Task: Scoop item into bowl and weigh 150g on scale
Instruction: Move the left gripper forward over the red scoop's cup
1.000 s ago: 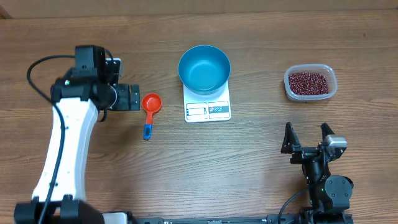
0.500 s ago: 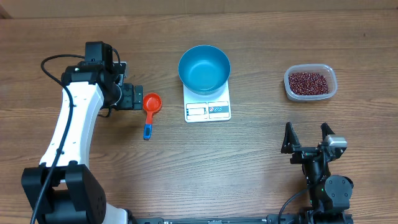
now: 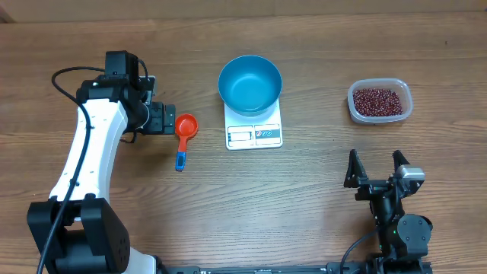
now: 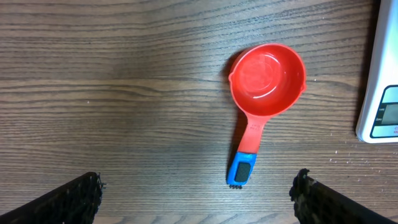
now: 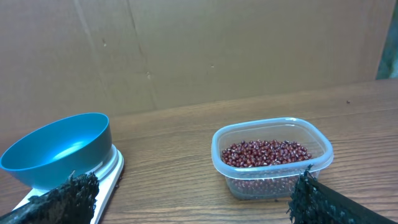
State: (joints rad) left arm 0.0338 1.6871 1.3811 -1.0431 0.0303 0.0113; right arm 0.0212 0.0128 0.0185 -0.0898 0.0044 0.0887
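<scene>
We count one bowl (image 3: 249, 84) atop one scale (image 3: 254, 135), one red scoop (image 3: 185, 126) left of the scale, and one tub (image 3: 408, 111) of beans (image 3: 378, 100) to its right. The left hand (image 4: 198, 183) and right hand (image 3: 375, 166) are spread and empty. The surface (image 3: 304, 198) is wooden, with a cardboard wall (image 5: 186, 50) behind.

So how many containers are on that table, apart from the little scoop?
2: the blue bowl on the white scale, and the clear tub of beans to its right. None seem hidden.
</scene>
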